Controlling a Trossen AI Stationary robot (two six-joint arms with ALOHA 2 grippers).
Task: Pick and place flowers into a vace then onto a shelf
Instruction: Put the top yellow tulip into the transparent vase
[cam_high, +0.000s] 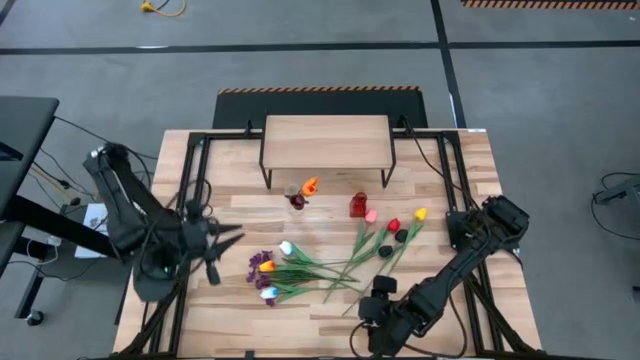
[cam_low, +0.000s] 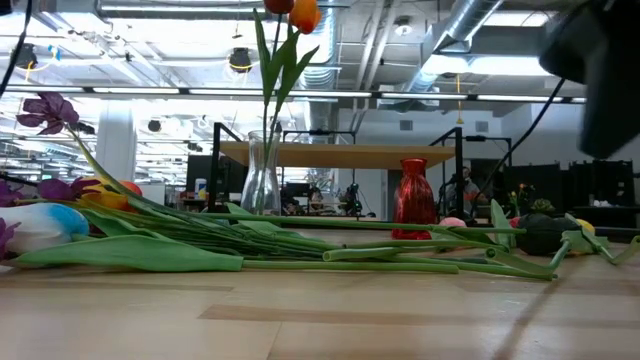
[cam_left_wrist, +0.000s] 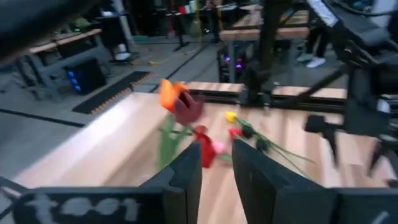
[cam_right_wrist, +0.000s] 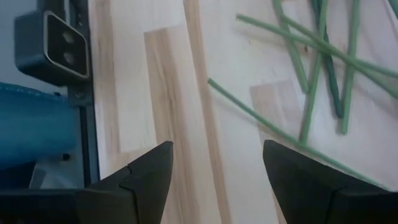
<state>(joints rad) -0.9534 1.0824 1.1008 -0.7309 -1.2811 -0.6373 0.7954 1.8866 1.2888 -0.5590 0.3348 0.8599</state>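
Shelf (cam_high: 325, 140): one, set at 12 o'clock on the table (cam_high: 240, 190), nothing seen on its top.
Vases: two counted. A clear glass vase (cam_low: 261, 180) is stood just in front of the shelf, with two tulips (cam_high: 303, 192) in it, one orange and one dark red. A red vase (cam_high: 358, 206) is stood just to its right, at 1 o'clock from the table's middle.
Loose flowers (cam_high: 330, 255): roughly ten, strewn flat across the middle of the table, stems crossed.
Left gripper (cam_high: 222, 247): held at 9 o'clock, fingers narrowly parted, nothing held.
Right gripper (cam_right_wrist: 214, 180): held at 5 o'clock over bare wood beside the stems, fingers partly open, nothing held.
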